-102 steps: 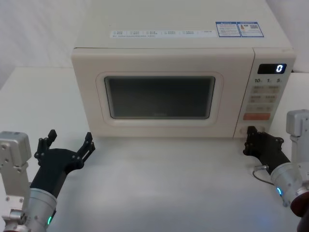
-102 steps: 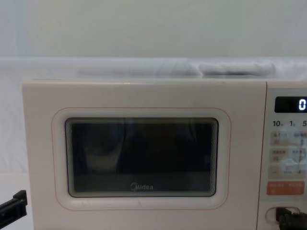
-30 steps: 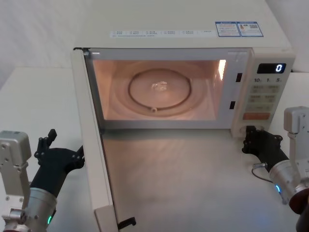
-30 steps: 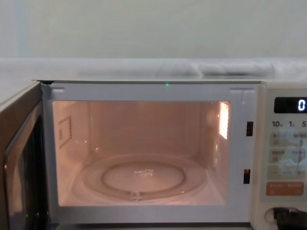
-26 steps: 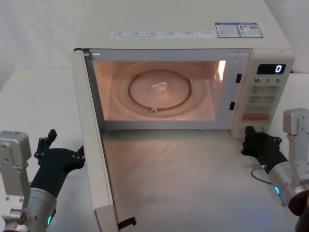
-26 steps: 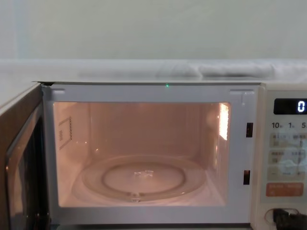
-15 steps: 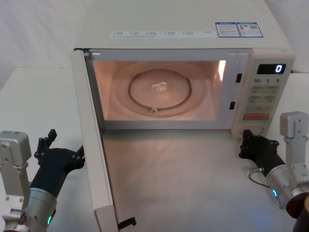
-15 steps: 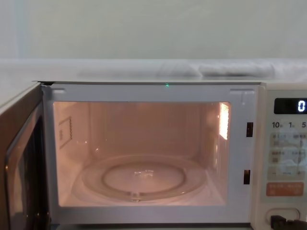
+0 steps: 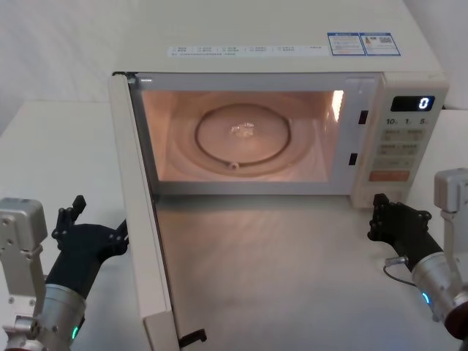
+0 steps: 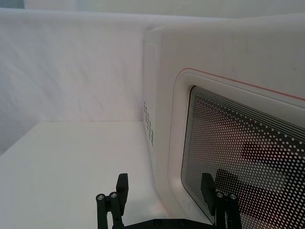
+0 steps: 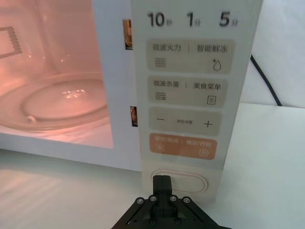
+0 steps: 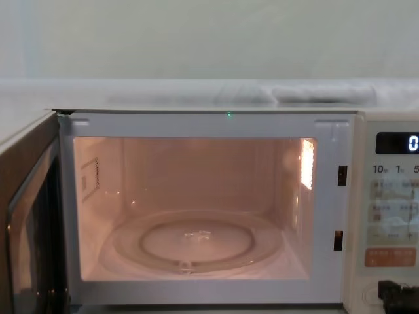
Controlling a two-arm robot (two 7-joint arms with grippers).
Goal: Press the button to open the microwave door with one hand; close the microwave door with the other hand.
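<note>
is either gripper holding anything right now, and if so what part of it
Nothing is held. The left gripper is open beside the outer face of the open door. The right gripper is shut, its tip in front of the button.

We are reading "0" on the dark rectangular display point(image 9: 412, 104), and "10", "1", "5", "−" and "+" on the cream-white microwave control panel point(image 11: 186, 95).
</note>
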